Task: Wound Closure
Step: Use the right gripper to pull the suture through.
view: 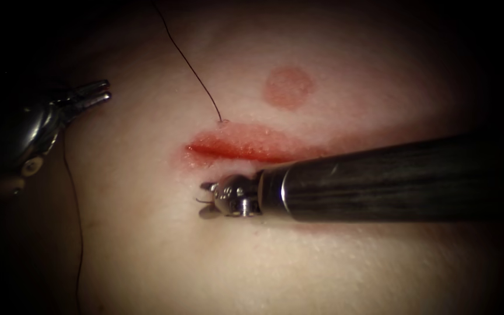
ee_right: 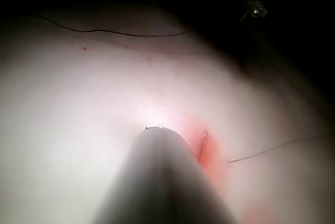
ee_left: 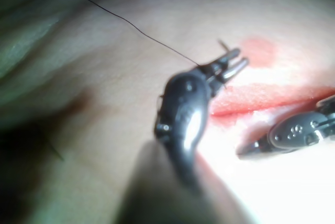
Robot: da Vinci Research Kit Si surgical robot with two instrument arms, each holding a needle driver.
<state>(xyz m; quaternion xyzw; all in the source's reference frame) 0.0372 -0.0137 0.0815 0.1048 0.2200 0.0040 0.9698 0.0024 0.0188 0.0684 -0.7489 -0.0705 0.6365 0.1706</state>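
Observation:
The tissue [view: 322, 268] has a red cut [view: 237, 149] across its middle. A dark thread [view: 191, 67] comes down from above and enters the tissue just above the cut's left part. Another stretch of thread [view: 78, 233] hangs down the left side. My left tool [view: 97, 93] is far left of the cut with its jaws slightly apart and nothing between them. The thread [ee_left: 131, 22] runs to the base of the left tool [ee_left: 233, 64]. My right tool [view: 205, 200] presses the tissue just below the cut's left end, jaws a little apart around a thin dark sliver. I cannot make out the needle.
A round pink mark [view: 288, 86] lies on the tissue above the cut. Red fluid wets the cut's edges. The right tool's dark shaft [view: 392, 178] crosses the tissue over the cut's right end. The right wrist view has thread [ee_right: 112, 32] lying on the tissue.

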